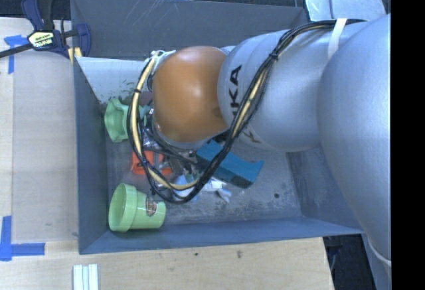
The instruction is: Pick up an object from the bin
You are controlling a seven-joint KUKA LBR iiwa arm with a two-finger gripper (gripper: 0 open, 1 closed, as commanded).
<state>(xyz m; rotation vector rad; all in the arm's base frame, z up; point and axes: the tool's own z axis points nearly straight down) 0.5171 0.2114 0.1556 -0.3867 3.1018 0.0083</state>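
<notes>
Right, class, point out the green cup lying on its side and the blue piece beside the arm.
green cup (126, 210): camera view, on its curved side wall.
blue piece (240, 168): camera view, on its exposed flat face.

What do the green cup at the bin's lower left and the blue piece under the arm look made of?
The green cup looks like moulded plastic, smooth with a soft sheen. The blue piece seems flat and dull, perhaps foam or plastic; partly hidden.

Arm (299, 93): grey, reaching in from the right.
Wrist cover (189, 93): orange dome, cables (260, 75) looped around it.
Gripper (169, 157): low beneath the dome.
</notes>
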